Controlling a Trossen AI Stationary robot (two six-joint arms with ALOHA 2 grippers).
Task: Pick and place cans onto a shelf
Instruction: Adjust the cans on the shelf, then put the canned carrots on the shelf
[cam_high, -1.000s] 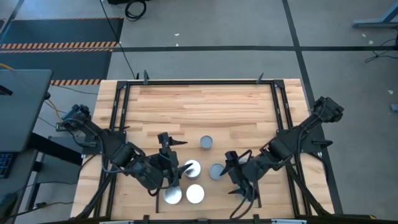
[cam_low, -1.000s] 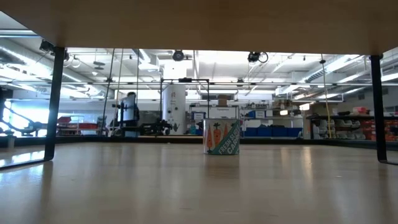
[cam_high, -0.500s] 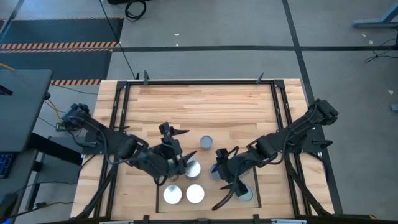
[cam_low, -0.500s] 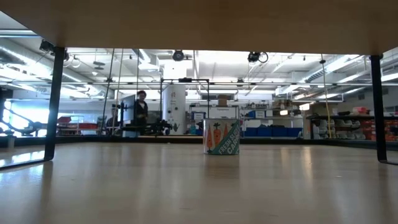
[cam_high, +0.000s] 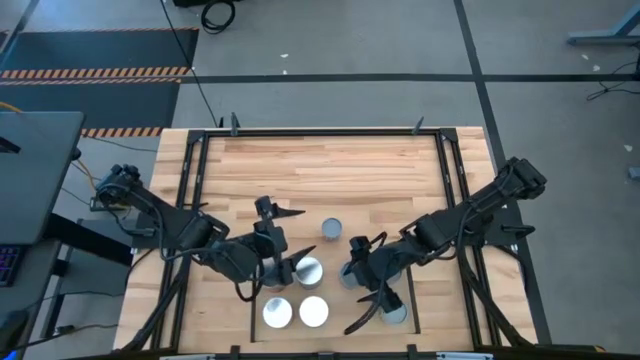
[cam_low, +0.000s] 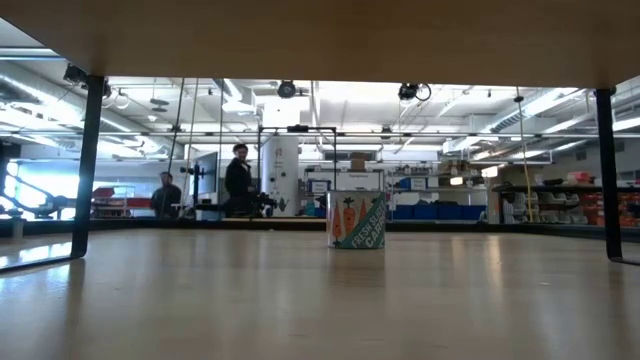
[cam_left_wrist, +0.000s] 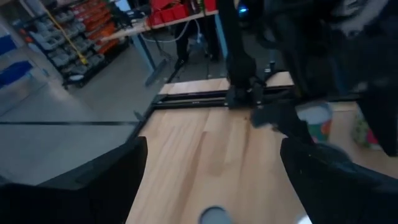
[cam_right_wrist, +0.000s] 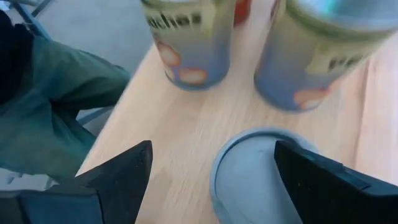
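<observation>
Several cans show in the high view. Two white-topped cans (cam_high: 277, 313) (cam_high: 314, 312) and a grey-topped can (cam_high: 396, 313) stand near the front, on the pale shelf panel (cam_high: 340, 305). A silver-topped can (cam_high: 308, 270), a grey-topped can (cam_high: 332, 229) and another grey-topped can (cam_high: 349, 276) stand behind them. My left gripper (cam_high: 283, 240) is open and empty, left of the far grey can (cam_left_wrist: 213, 216). My right gripper (cam_high: 365, 285) is open above the other grey-topped can (cam_right_wrist: 261, 171), with a finger on either side of it. I see no touch.
Two blue-labelled cans (cam_right_wrist: 193, 43) (cam_right_wrist: 311, 50) stand just beyond my right gripper. In the low view one carrot-printed can (cam_low: 356, 220) stands on the table under the shelf's underside (cam_low: 320, 30). Black rails (cam_high: 252, 318) edge the shelf. The table's far half is bare wood (cam_high: 320, 165).
My right gripper has gone toward the table's left, over the grey-topped can. That uncovered the grey-topped can near the front edge. My left gripper has gone a little toward the far edge, away from the white-topped cans. In the room behind, a person has walked to the right.
</observation>
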